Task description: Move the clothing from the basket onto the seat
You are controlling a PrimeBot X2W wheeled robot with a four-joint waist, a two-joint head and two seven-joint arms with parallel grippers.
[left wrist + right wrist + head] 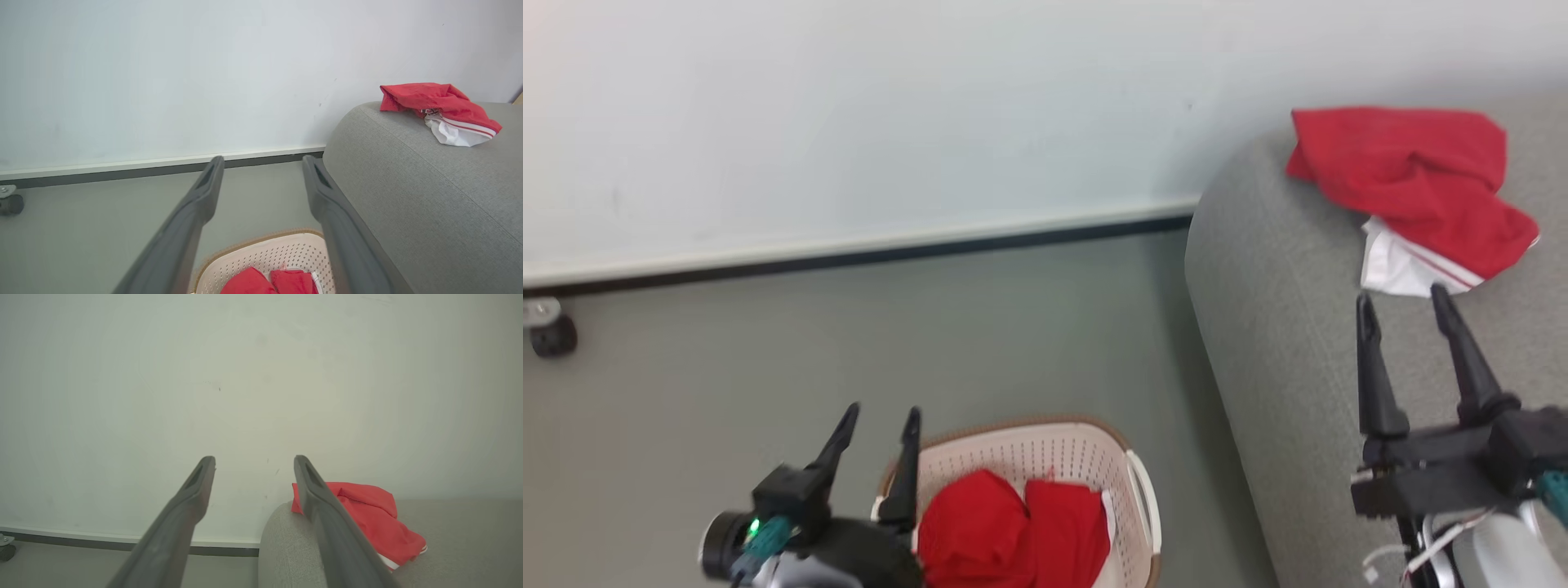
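Observation:
The cream-white basket with a brown rim stands on the floor at the bottom centre and holds crumpled red clothing. My left gripper hovers open over the basket's left rim, nothing between its fingers. The grey seat fills the right side; a red garment with white trim lies on top of it. Above the seat's front, just short of that garment, my right gripper stands open and empty. The left wrist view shows the basket, the seat and the garment.
A pale wall with a dark baseboard runs behind the grey-green floor. A small black caster wheel sits at the far left by the wall.

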